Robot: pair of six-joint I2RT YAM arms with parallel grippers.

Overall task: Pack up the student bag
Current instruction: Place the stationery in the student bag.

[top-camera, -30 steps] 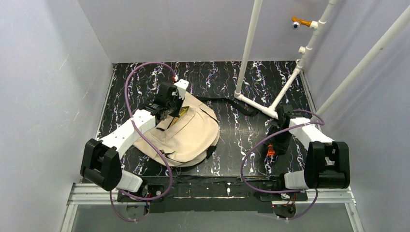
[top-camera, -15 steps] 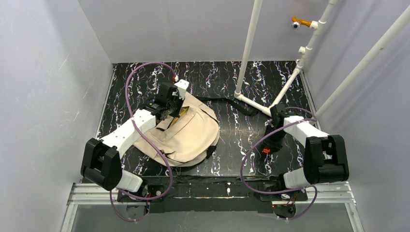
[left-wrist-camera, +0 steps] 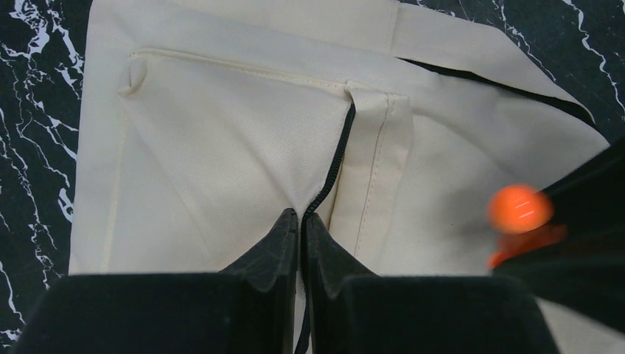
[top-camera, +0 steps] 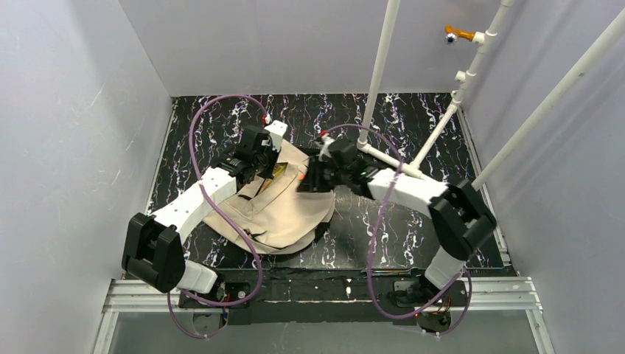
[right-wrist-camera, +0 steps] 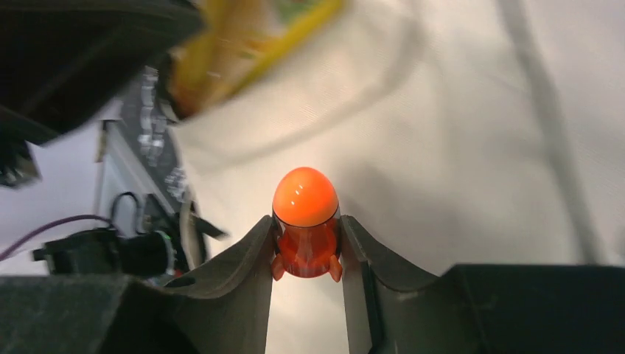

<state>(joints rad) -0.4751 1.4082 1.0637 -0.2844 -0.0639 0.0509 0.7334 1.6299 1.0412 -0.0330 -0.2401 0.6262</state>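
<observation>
student bag (top-camera: 284, 206) directly beneath left claw (left-wrist-camera: 302, 221) pinched on its seam and right claw (right-wrist-camera: 307, 225) gripping an orange-capped item (right-wrist-camera: 305, 198)

No writing, label, brand, number or sign can be read anywhere (the yellow book (right-wrist-camera: 203, 66), at 11 o'clock in the right wrist view, is blurred).

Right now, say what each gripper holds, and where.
Left gripper: bag, by its black trim. Right gripper: orange piece, by its lower body.
</observation>
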